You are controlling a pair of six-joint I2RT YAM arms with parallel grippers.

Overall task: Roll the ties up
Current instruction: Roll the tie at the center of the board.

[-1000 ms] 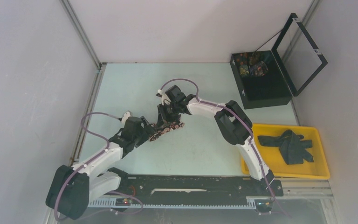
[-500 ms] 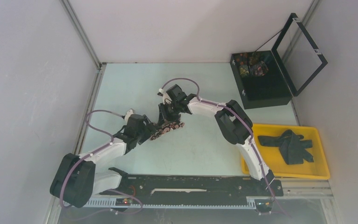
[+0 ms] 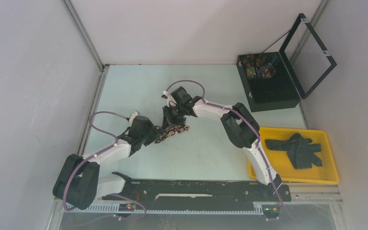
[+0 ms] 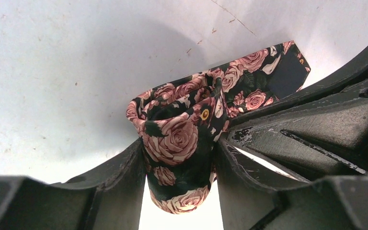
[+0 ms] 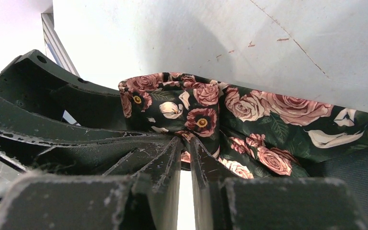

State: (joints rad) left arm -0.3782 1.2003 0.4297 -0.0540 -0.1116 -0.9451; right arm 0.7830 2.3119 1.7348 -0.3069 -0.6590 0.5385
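Note:
A black tie with pink roses (image 3: 172, 132) lies mid-table, partly wound into a roll. In the left wrist view the roll (image 4: 175, 136) stands upright between the fingers of my left gripper (image 4: 179, 143), and both fingers press on its sides. My right gripper (image 5: 186, 142) is shut on a fold of the same tie (image 5: 268, 117) right beside the roll, with the flat length trailing to the right. From above, the left gripper (image 3: 156, 133) and right gripper (image 3: 173, 122) meet at the tie. More dark ties (image 3: 298, 149) lie heaped in the yellow tray (image 3: 333, 165).
An open black box (image 3: 270, 91) with its lid raised stands at the back right and holds patterned rolls (image 3: 258, 66). A black rail (image 3: 196, 189) runs along the near edge. Walls close in on the left, back and right.
My left arm has shifted slightly toward the tie and its jaws have narrowed onto the roll. The right gripper has kept its pinch and place.

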